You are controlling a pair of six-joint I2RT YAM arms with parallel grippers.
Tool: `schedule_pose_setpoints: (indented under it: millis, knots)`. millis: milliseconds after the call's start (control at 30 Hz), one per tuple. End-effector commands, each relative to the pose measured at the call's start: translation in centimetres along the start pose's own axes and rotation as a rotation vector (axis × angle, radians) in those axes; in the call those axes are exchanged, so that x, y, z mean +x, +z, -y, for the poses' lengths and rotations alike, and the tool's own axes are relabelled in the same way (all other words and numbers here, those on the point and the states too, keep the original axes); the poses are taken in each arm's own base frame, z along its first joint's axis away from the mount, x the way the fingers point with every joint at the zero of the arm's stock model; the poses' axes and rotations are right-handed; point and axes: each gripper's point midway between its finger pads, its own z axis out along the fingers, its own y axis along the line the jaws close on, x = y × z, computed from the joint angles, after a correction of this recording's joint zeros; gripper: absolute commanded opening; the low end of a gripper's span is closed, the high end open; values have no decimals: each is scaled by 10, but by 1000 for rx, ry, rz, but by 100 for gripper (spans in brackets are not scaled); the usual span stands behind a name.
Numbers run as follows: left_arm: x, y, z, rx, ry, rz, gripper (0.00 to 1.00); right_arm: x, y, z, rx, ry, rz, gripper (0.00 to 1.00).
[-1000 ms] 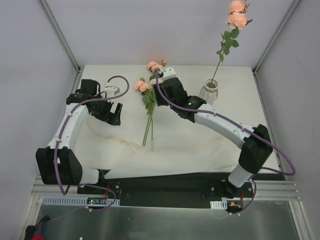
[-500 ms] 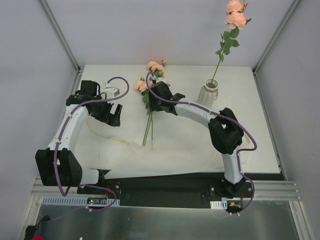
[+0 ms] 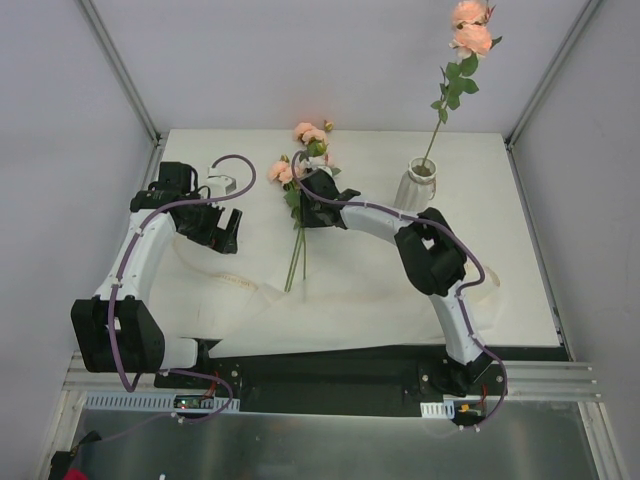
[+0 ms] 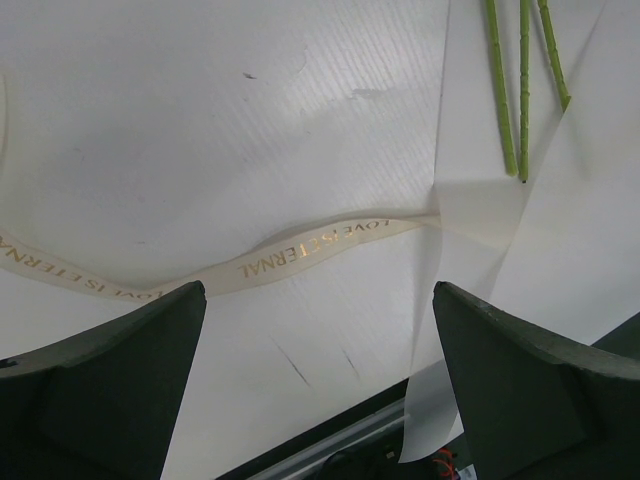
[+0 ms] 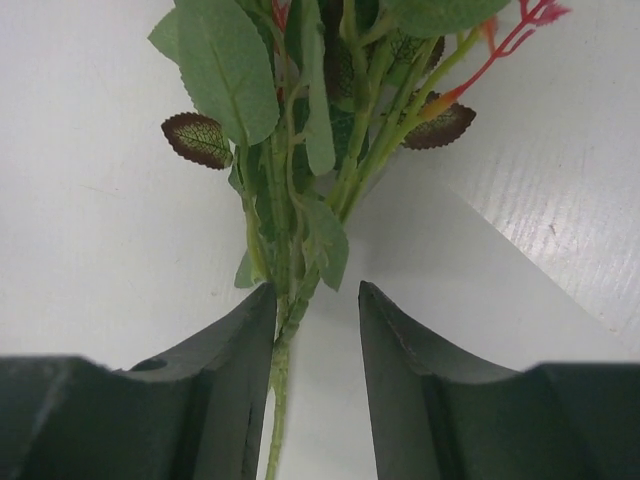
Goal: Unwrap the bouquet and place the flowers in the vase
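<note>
The bouquet is undone. Its flowers [image 3: 297, 235] lie on the table, peach blooms at the far end, green stems [image 5: 281, 335] toward me. My right gripper [image 3: 309, 207] is down over them below the leaves [image 5: 300, 100]. In the right wrist view it [image 5: 317, 305] stands partly open astride the stems: the left finger touches them and a gap remains on the right. One rose [image 3: 470, 38] stands in the clear glass vase [image 3: 418, 184]. Left of the stems, my left gripper [image 3: 226, 232] hangs wide open and empty [image 4: 320, 330] above the cream ribbon [image 4: 300, 248].
The white wrapping paper [image 3: 340, 300] lies spread flat across the near half of the table, one edge curling over the front rim [image 4: 450, 420]. Stem ends [image 4: 520, 100] rest on the paper. Grey walls enclose the table on three sides.
My right arm has folded and reached left and down onto the lying flowers, and its jaws have narrowed around the stems. The left arm has barely moved.
</note>
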Motion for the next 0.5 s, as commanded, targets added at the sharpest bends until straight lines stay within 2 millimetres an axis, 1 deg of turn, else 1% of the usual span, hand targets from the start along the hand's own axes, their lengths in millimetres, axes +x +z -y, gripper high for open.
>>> schedule_pose_setpoints:
  millis: [0,33,67,133,167,233,267,300,333,400,467]
  knots:
    - [3,-2,-3,-8,13,-2,97,-25,-2,-20,-66,49,58,39]
    - [3,-2,-3,-8,14,-2,97,-25,-1,-20,-68,51,61,37]
    - [3,-2,-3,-8,12,-3,97,-24,-1,-19,-65,53,59,31]
    - [3,-2,-3,-8,11,-3,97,-26,-6,-16,-61,57,68,27]
    - [3,-1,-2,-7,12,-4,97,-28,-9,-16,-64,53,75,23]
    - [3,-1,-2,-4,10,-3,97,-33,-20,-16,-67,46,97,19]
    - [3,-1,-2,-4,9,-3,97,-37,-25,-15,-68,45,110,16]
    - [2,-1,-2,-2,2,-4,97,-44,-33,-16,-71,39,131,14]
    - [1,0,-2,0,1,-2,97,-44,-36,-14,-68,35,136,13]
    - [1,0,-1,6,-5,1,97,-52,-48,-16,-75,30,160,10]
    - [0,-1,0,7,-5,6,97,-56,-54,-17,-80,27,175,7]
